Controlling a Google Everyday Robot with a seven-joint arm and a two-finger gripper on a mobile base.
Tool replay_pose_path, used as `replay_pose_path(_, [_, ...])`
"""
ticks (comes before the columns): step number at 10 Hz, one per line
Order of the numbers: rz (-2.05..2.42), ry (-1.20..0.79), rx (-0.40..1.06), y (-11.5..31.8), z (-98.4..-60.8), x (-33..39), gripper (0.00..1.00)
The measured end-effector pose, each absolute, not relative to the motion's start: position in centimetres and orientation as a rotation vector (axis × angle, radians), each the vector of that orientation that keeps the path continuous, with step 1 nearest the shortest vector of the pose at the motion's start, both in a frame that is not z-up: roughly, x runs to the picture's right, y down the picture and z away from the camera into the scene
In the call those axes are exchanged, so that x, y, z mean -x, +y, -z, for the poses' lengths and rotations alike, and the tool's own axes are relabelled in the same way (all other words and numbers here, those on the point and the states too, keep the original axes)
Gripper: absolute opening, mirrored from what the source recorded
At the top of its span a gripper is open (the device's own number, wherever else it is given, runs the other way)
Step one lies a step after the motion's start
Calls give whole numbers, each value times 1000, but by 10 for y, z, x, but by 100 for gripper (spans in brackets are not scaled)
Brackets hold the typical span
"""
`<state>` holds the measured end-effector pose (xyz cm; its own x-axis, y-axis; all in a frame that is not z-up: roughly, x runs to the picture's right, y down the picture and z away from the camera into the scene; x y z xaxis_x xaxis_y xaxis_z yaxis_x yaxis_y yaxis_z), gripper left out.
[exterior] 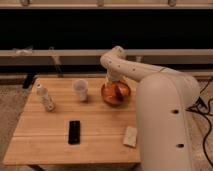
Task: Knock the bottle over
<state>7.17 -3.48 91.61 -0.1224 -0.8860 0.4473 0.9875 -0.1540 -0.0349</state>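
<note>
The bottle (45,97) is slim and whitish with a patterned label. It stands upright near the left edge of the wooden table (50,145). My white arm reaches in from the right and bends down at the table's back. The gripper (114,80) hangs just above the orange bowl (116,94), well to the right of the bottle, with the white cup (80,90) standing between them.
A flat black slab (74,131) lies toward the table's front. A small pale block (130,136) lies at the front right beside my body. A dark wall with a rail runs behind the table.
</note>
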Motion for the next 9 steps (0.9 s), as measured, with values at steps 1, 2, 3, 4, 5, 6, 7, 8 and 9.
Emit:
replay_pose_path(1, [1691, -316, 389, -45, -906, -65, 80])
replay_pose_path(2, [1700, -329, 355, -56, -895, -55, 80])
replay_pose_path(3, [1711, -341, 313, -72, -880, -45, 80])
replay_pose_path(4, [1724, -355, 288, -84, -865, -36, 80])
replay_pose_path(5, [1747, -373, 253, -97, -853, -15, 80])
replay_pose_path(6, [1773, -387, 224, -107, -847, 6, 80])
replay_pose_path(7, [1797, -404, 200, -112, -843, 27, 80])
replay_pose_path(8, [1830, -422, 171, -117, -843, 51, 80])
replay_pose_path(9, [1858, -437, 148, -121, -845, 70, 80])
